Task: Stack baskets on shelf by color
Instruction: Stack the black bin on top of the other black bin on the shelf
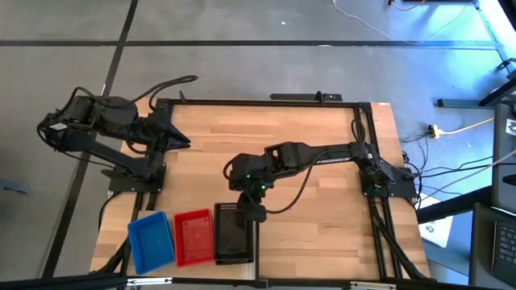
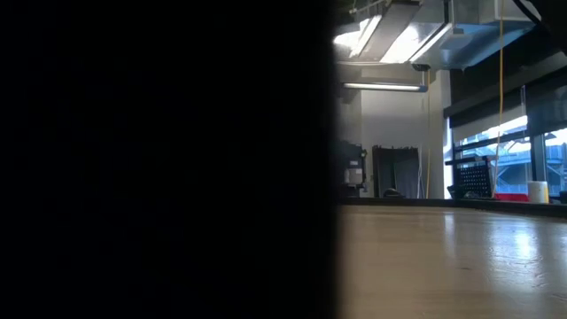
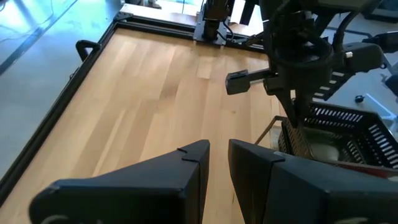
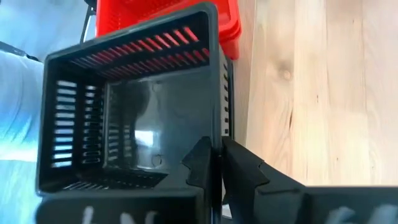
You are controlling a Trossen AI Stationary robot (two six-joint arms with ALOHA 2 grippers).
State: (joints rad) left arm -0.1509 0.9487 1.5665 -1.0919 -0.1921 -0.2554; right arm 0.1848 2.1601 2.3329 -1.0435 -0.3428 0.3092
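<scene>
Along the near edge of the plank-patterned wooden tabletop (image 1: 322, 201), three rectangular plastic baskets sit side by side: the blue basket (image 1: 151, 241) at the left, slightly skewed, the red basket (image 1: 193, 237) just beside it, and the black basket (image 1: 235, 234) at the right, against the red one. The shelf under them cannot be made out from above.

The left gripper (image 1: 179, 138) rests at the table's far left corner, well apart from the baskets, its two dark wedge-shaped fingers (image 3: 186, 168) standing a narrow gap apart with nothing between them.

The right gripper (image 1: 251, 211) reaches from the right side of the table to the black basket's far right rim. In its wrist view the two angular fingers (image 4: 239, 171) straddle the basket's thin mesh-slotted wall (image 4: 222, 99), one inside and one outside, jaws narrow; whether they pinch the wall or have just let go cannot be told. The black basket's floor (image 4: 143, 130) is smooth and glossy, its walls cut with rows of slim slots, through which the red plastic behind glows.

The low view is half blocked by a dark mass.
</scene>
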